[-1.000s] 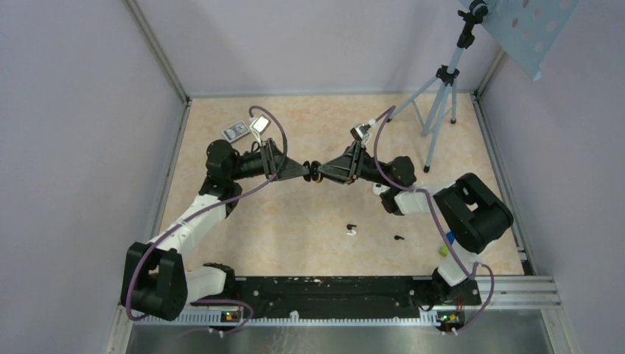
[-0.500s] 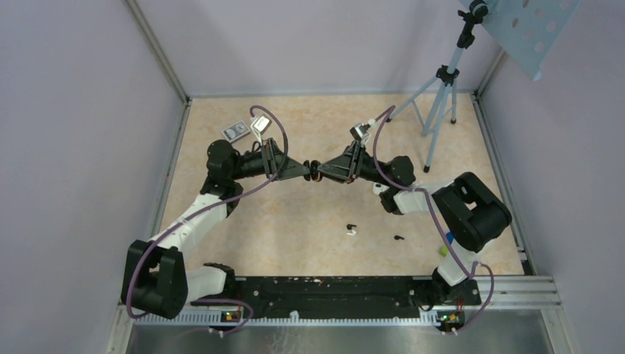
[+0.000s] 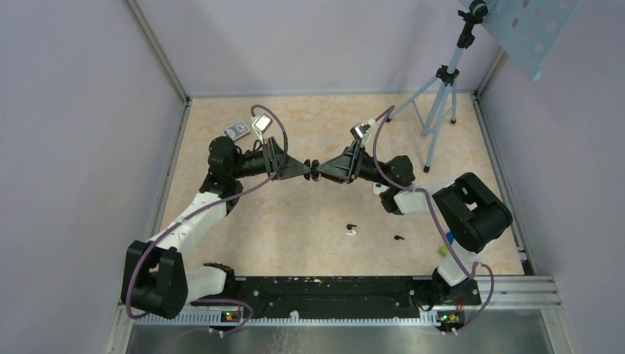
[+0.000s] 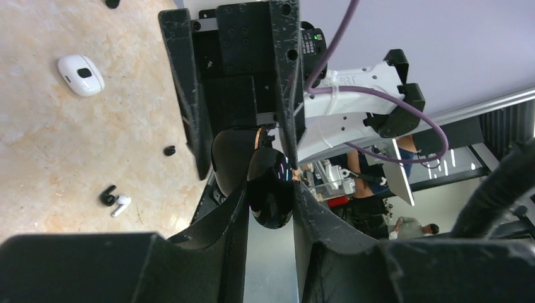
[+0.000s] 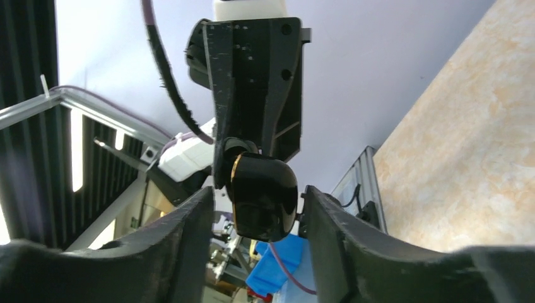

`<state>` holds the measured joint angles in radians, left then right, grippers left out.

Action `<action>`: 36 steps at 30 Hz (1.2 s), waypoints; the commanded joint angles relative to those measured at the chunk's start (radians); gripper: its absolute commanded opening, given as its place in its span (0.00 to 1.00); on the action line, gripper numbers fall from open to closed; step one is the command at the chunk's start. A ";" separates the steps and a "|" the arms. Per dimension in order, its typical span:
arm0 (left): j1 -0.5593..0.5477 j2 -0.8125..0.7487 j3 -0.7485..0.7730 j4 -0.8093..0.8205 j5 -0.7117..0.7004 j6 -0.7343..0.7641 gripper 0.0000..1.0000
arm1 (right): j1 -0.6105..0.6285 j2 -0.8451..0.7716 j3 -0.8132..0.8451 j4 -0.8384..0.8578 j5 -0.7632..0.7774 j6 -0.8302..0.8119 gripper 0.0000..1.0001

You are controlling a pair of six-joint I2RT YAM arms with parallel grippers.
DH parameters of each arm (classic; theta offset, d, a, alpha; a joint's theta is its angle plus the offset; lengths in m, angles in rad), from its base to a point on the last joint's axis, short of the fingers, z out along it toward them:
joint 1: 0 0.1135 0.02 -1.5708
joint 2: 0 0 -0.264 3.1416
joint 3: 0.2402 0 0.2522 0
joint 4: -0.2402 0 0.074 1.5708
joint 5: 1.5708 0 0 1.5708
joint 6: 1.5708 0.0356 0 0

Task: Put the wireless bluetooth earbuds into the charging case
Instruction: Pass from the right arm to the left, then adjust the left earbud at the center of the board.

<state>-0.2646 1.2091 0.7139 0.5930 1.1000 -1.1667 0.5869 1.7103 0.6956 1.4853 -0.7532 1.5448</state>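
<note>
Table [image 3: 295, 214], walled at left, back and right, with a black rail [image 3: 332, 289] along its near edge. Far left: we note a grey card [image 3: 236, 130] lying near the back, just behind the left arm, with a strip of bare surface between that arm and the left wall. Centre: the left gripper [image 3: 309, 170] and right gripper [image 3: 320, 172] meet tip to tip in the air over mid-table, with bare surface behind them up to the back wall. Between them is the black case [image 4: 270, 189], glossy and rounded, in two bulging halves with a copper-coloured ring at the seam. The left jaws stand narrowly apart and press on both its sides. The right jaws stand wider and flank its other end; whether they touch it we cannot tell. A white case [image 4: 81, 74] lies on the table below. Right of centre, in the open ground toward the rail: two earbuds [image 3: 351, 229], one black and one white, lie just beside each other, and a lone black earbud [image 3: 399, 237] lies farther right. Back right corner: a tripod [image 3: 439, 103], its legs near the right arm.
</note>
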 commanded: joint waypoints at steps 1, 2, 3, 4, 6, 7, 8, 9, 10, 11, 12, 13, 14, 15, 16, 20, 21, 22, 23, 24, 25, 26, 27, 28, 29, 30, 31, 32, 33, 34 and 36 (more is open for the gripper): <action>0.003 -0.021 0.089 -0.197 -0.035 0.134 0.00 | -0.005 -0.080 -0.001 -0.101 0.023 -0.112 0.61; 0.008 -0.022 0.102 -0.241 -0.035 0.157 0.00 | -0.011 -0.104 -0.008 -0.154 0.030 -0.144 0.65; 0.015 -0.025 0.107 -0.273 -0.035 0.175 0.00 | -0.018 -0.128 -0.013 -0.225 0.038 -0.176 0.65; 0.022 -0.029 0.108 -0.297 -0.032 0.187 0.00 | -0.025 -0.160 -0.017 -0.309 0.052 -0.218 0.65; 0.040 -0.039 0.106 -0.334 -0.029 0.205 0.00 | -0.038 -0.230 -0.016 -0.522 0.091 -0.329 0.66; 0.049 -0.041 0.107 -0.352 -0.025 0.215 0.00 | -0.040 -0.272 -0.014 -0.637 0.121 -0.385 0.67; 0.057 -0.040 0.107 -0.374 -0.019 0.228 0.00 | -0.046 -0.310 -0.006 -0.748 0.157 -0.440 0.67; 0.066 -0.041 0.108 -0.401 -0.017 0.244 0.00 | -0.049 -0.349 0.002 -0.857 0.198 -0.498 0.68; 0.074 -0.042 0.110 -0.426 -0.014 0.262 0.00 | -0.051 -0.387 0.016 -0.978 0.243 -0.555 0.68; 0.081 -0.042 0.112 -0.453 -0.013 0.282 0.00 | -0.050 -0.425 0.033 -1.091 0.298 -0.613 0.69; 0.089 -0.042 0.114 -0.484 -0.012 0.304 0.00 | -0.050 -0.461 0.053 -1.215 0.352 -0.675 0.69; 0.093 -0.040 0.117 -0.516 -0.008 0.331 0.00 | -0.050 -0.489 0.070 -1.326 0.412 -0.732 0.69; 0.095 -0.035 0.119 -0.541 0.006 0.355 0.00 | -0.050 -0.518 0.083 -1.426 0.472 -0.790 0.69; 0.096 -0.025 0.119 -0.554 0.035 0.373 0.00 | -0.050 -0.542 0.091 -1.529 0.548 -0.838 0.69; 0.097 -0.014 0.119 -0.554 0.079 0.381 0.00 | -0.049 -0.564 0.091 -1.611 0.604 -0.881 0.68; 0.096 0.015 0.151 -0.705 0.128 0.495 0.00 | -0.048 -0.644 0.054 -1.841 0.669 -0.927 0.63; 0.096 0.014 0.151 -0.737 0.120 0.526 0.00 | -0.046 -0.659 0.038 -1.875 0.663 -0.918 0.61; 0.096 0.012 0.145 -0.744 0.117 0.534 0.00 | -0.041 -0.676 0.025 -1.910 0.672 -0.907 0.59; 0.096 0.011 0.139 -0.743 0.115 0.537 0.00 | -0.031 -0.691 0.013 -1.952 0.696 -0.891 0.57; 0.096 0.011 0.132 -0.741 0.106 0.533 0.00 | -0.022 -0.705 0.007 -1.995 0.730 -0.864 0.52; 0.096 0.009 0.123 -0.733 0.102 0.527 0.00 | -0.015 -0.716 0.005 -2.047 0.773 -0.836 0.47; 0.096 0.010 0.114 -0.721 0.100 0.517 0.00 | -0.015 -0.722 0.008 -2.099 0.813 -0.808 0.43; 0.096 0.010 0.105 -0.710 0.094 0.508 0.00 | -0.015 -0.726 0.013 -2.141 0.839 -0.793 0.42; 0.096 0.010 0.098 -0.702 0.089 0.500 0.00 | -0.015 -0.729 0.021 -2.180 0.860 -0.778 0.40; 0.096 0.010 0.091 -0.688 0.086 0.490 0.00 | -0.015 -0.732 0.026 -2.207 0.878 -0.766 0.38; 0.094 0.009 0.081 -0.675 0.086 0.480 0.00 | -0.015 -0.735 0.026 -2.219 0.893 -0.757 0.37; 0.094 0.008 0.076 -0.661 0.083 0.465 0.00 | -0.015 -0.736 0.021 -2.225 0.905 -0.749 0.37; 0.094 0.006 0.071 -0.652 0.070 0.456 0.00 | -0.015 -0.736 0.013 -2.225 0.913 -0.742 0.36; 0.094 0.004 0.071 -0.650 0.059 0.453 0.00 | -0.015 -0.735 -0.001 -2.221 0.915 -0.739 0.36; 0.094 0.000 0.072 -0.651 0.046 0.452 0.00 | -0.015 -0.735 -0.012 -2.220 0.918 -0.732 0.36; 0.095 -0.005 0.074 -0.657 0.023 0.453 0.00 | -0.015 -0.737 -0.034 -2.223 0.918 -0.716 0.36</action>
<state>-0.1711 1.2224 0.7876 -0.1135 1.1572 -0.7082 0.5652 0.9962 0.6914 -0.6830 0.1059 0.7822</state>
